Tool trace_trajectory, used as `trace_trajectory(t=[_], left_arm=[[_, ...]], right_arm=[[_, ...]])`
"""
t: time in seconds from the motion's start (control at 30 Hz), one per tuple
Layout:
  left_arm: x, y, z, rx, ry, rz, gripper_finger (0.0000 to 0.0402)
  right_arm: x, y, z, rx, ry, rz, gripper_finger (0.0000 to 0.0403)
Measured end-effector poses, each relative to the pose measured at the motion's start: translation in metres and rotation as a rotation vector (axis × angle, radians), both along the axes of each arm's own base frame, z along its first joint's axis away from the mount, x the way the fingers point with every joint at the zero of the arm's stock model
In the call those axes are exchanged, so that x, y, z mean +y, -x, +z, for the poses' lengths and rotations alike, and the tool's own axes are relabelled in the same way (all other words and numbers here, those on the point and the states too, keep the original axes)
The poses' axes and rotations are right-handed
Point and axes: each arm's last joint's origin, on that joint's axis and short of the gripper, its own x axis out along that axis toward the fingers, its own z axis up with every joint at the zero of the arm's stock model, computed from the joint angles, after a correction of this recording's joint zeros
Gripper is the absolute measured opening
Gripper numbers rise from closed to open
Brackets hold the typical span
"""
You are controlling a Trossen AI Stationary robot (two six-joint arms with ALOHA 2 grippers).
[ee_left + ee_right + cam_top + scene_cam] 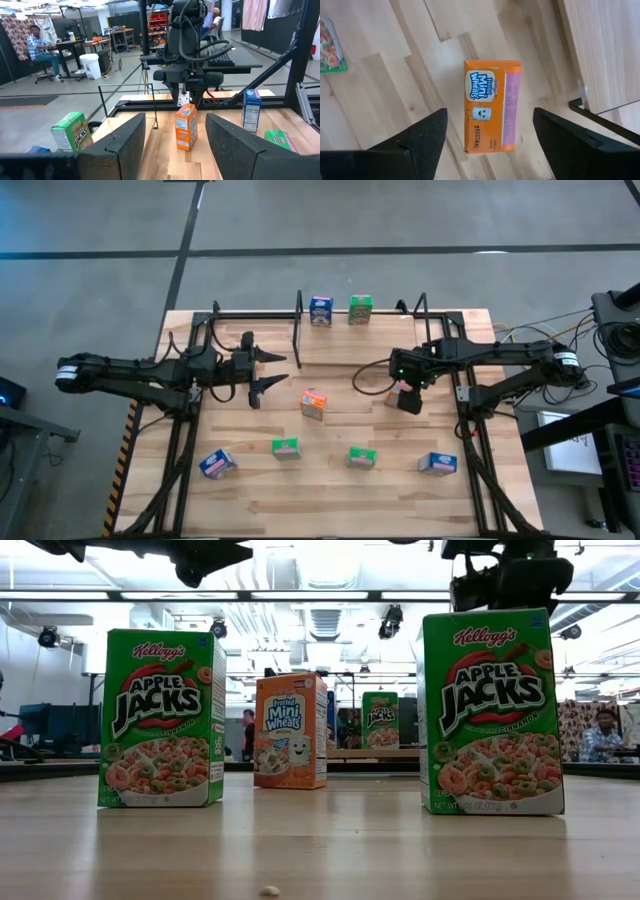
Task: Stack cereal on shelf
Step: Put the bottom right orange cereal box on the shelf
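My right gripper (pixel 490 117) points down, open, over an orange cereal box (pixel 492 107) on the tabletop. Its fingers stand either side of the box and apart from it. In the left wrist view this box (pixel 185 126) stands upright under the right arm. My left gripper (pixel 272 372) hangs level and open at the table's left, with nothing between its fingers. The shelf (pixel 345 345) lies at the far side, and a blue box (pixel 320 310) and a green box (pixel 360 308) stand at its far edge. A second orange box (pixel 313 404) stands mid-table.
Near the front edge rest two blue boxes (pixel 217 464) (pixel 437 464) and two green boxes (pixel 285 447) (pixel 361 458). Black frame rails (pixel 185 440) run along both table sides. The shelf's upright posts (pixel 299 310) rise at the far side. People sit in the room beyond.
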Motion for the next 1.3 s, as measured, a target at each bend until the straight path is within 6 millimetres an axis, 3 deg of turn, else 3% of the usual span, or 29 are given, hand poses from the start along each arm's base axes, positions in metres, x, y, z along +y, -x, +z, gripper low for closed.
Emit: trace_trajectory(t=[0.23,0.57,0.83,1.3], left_arm=[[0.0,0.0,0.0,0.005,-0.036,-0.001,0.0191],[0.0,0.0,0.003,-0.015,-0.098,0.0,0.0191],[0.0,0.0,0.005,-0.029,-0.122,0.001,0.0191],[0.0,0.0,0.005,-0.03,-0.122,0.001,0.0191]], right_arm=[[0.0,-0.003,-0.002,0.008,0.0,-0.025,0.0272],[0.001,-0.02,-0.025,0.115,0.036,-0.021,0.0264],[0.001,-0.028,-0.036,0.171,0.027,-0.019,0.0207],[0.001,-0.03,-0.024,0.129,0.007,-0.016,0.0156]])
